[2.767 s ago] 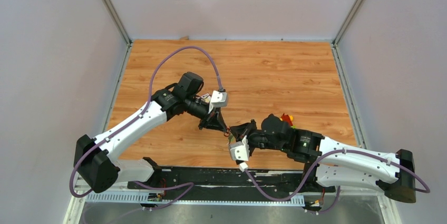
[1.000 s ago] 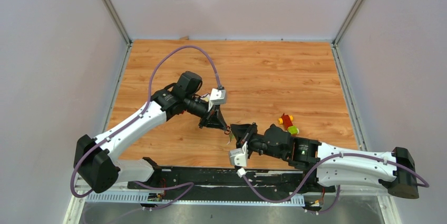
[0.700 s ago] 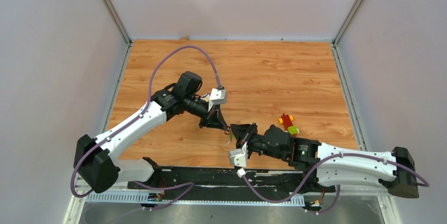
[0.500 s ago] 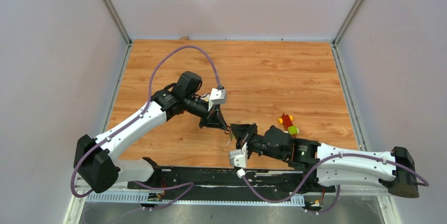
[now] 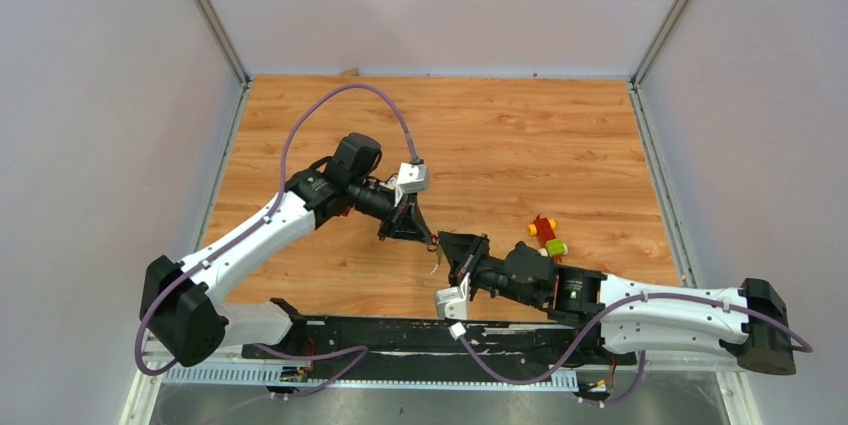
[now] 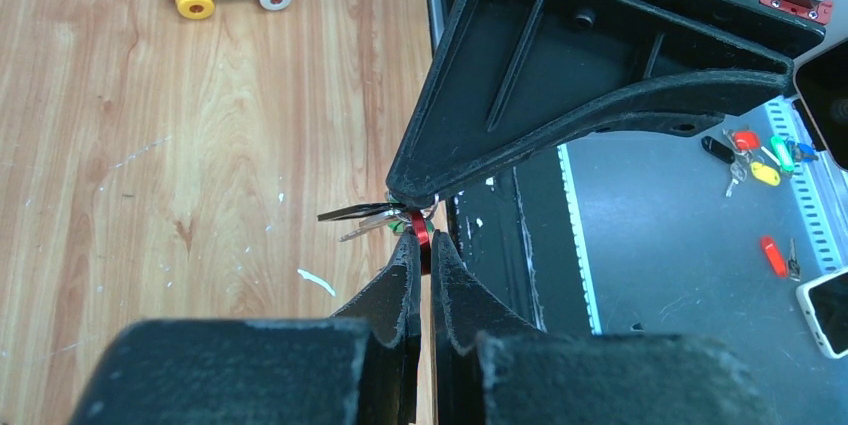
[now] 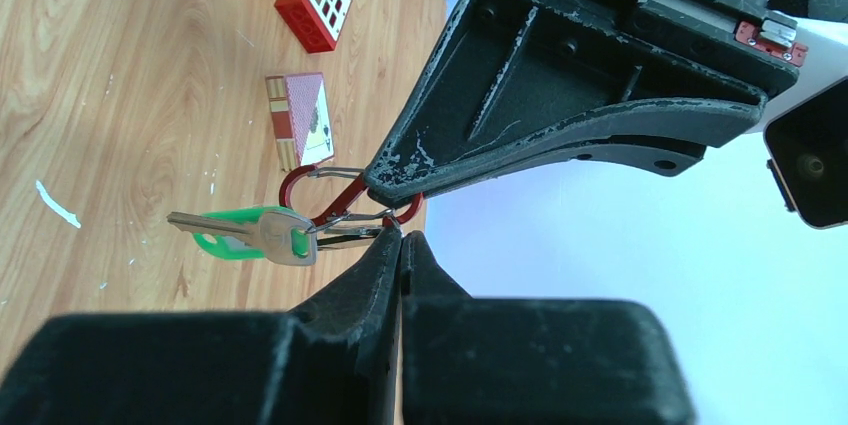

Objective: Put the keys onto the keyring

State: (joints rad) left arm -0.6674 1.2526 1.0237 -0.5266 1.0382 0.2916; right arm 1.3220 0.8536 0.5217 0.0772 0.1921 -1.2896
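Left to centre: your left gripper is pinched shut on the thin red-orange wire keyring, which it holds above the wood-grain table near the front edge. The small metal keys, one with a bright green plastic head, hang just beside the loop with their blades pointing away from both tools. A fine wire link seems to join them to it. Centre to right: your right gripper meets the left tip to tip, its jaws fully closed where that link touches the loop's end. Whether it pinches the link or the loop itself cannot be told. Far right, a red, yellow and green toy block cluster lies well apart and plays no part. The step in hand appears to be threading. Hold the left grip rigid so the loop cannot twist. Use only small right-wrist moves to guide the link along the wire past its opening. Release nothing until the keys plainly hang from the loop, because a slip would probably drop them to the table.
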